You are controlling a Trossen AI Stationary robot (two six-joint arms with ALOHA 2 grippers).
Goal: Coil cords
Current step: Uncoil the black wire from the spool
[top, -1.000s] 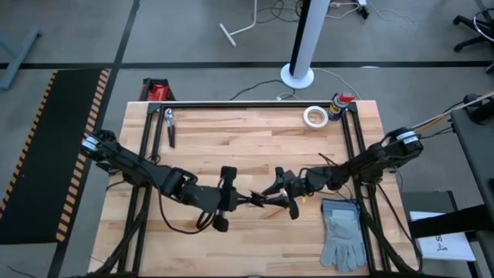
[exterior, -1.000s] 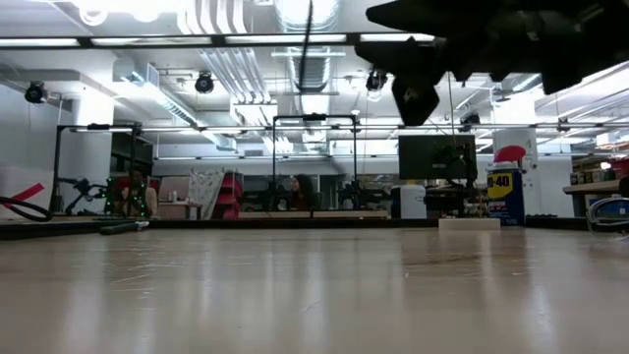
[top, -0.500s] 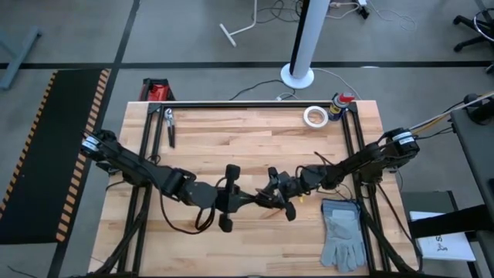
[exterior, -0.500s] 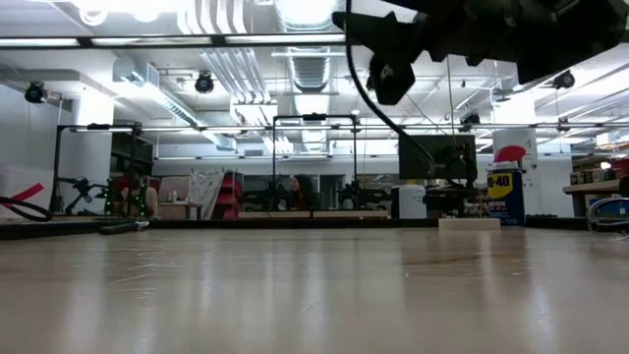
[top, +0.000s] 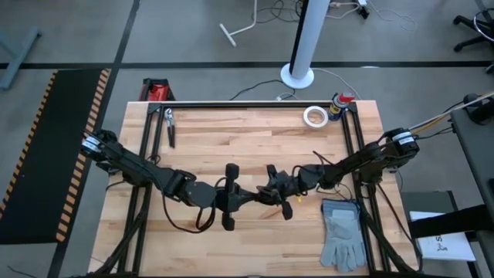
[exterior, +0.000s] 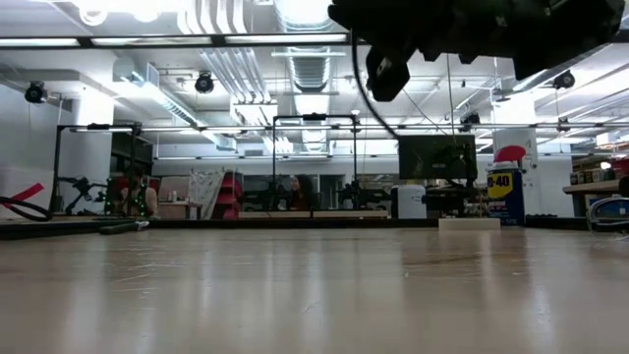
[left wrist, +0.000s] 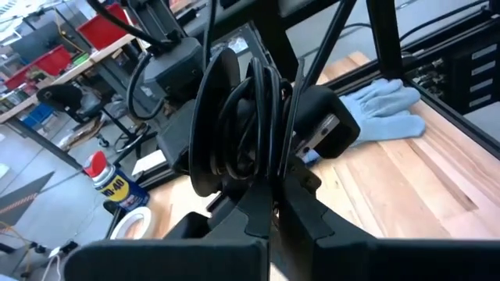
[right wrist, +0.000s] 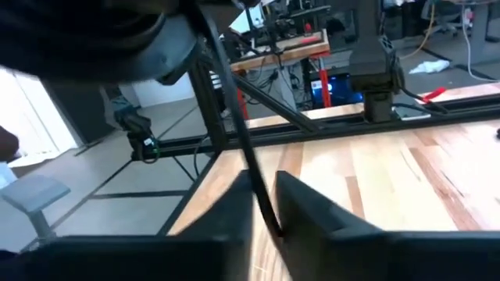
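The black cord [top: 258,198] is held in the air between my two grippers, above the middle of the table toward its near side. In the left wrist view it is a bundle of several loops [left wrist: 248,117] standing up from my left gripper [left wrist: 273,222], which is shut on it. My right gripper [top: 276,191] sits right next to the left gripper [top: 231,198] and is shut on a strand [right wrist: 248,160]. In the low view a strand [exterior: 371,98] curves down from the dark grippers, clear of the tabletop. My left gripper pinches the bundle of loops at its lower edge [left wrist: 271,173] between its two fingers. Several strands run through the pinch together. The loops stand upright beyond the fingertips, lifted clear of the table. My right gripper has a single strand of the cord [right wrist: 262,199] between its two fingers. The strand runs up and away from the fingers toward the left gripper, above the tabletop. The fingers lie across it.
A grey glove [top: 343,232] lies at the near right corner. A white tape roll [top: 315,116] and a spray can [top: 340,103] stand at the far right, and pliers [top: 170,125] lie at the far left. Bare wood lies between the grippers and the far rail.
My right gripper has moved toward the table's left edge, closing on the left gripper. My left gripper has shifted slightly toward the right. The cord between them has gathered shorter, and both grippers have kept their hold.
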